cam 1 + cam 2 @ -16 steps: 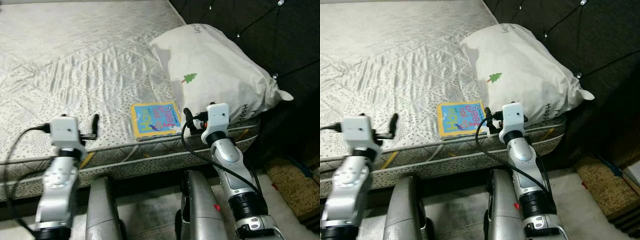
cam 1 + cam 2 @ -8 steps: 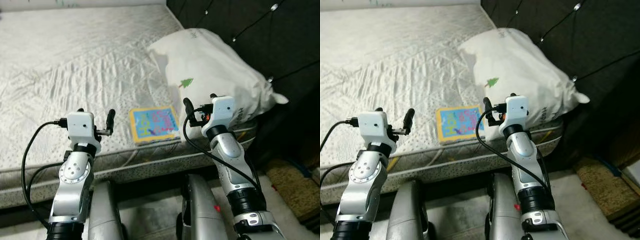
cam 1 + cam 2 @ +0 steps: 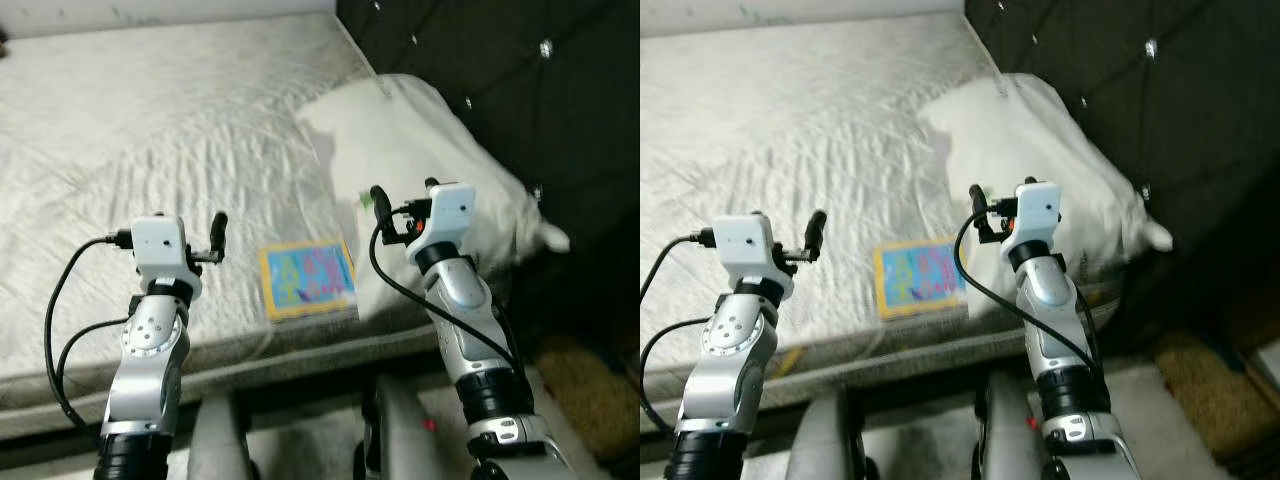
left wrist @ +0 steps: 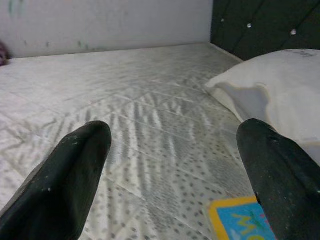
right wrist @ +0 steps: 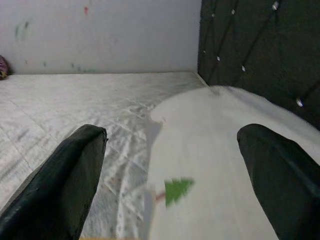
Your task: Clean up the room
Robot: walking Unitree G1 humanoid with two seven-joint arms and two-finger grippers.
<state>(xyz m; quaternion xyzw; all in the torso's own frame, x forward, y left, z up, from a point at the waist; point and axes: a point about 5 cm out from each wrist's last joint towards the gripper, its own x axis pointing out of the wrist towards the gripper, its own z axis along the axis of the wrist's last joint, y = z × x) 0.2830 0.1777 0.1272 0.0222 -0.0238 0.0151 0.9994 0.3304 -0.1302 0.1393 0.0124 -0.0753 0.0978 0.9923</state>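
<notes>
- The bed (image 3: 150,130) is carrying everything, with the pillow (image 3: 440,150) lying against the dark headboard (image 3: 560,90).
- The book (image 3: 306,279) is lying flat near the mattress edge, just beside the pillow, its long axis running away from the robot.
- The left gripper (image 4: 170,165) and right gripper (image 5: 170,165) are hovering with jaws wide and empty; the book is sitting between and below them, seemingly nearer the right.

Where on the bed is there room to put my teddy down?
The mattress is bare across its wide stretch, from the far wall down to the book and over to the pillow. It's crowded at the near corner: book and pillow sit close together there, with the left gripper and right gripper raised beside them, both open.
</notes>
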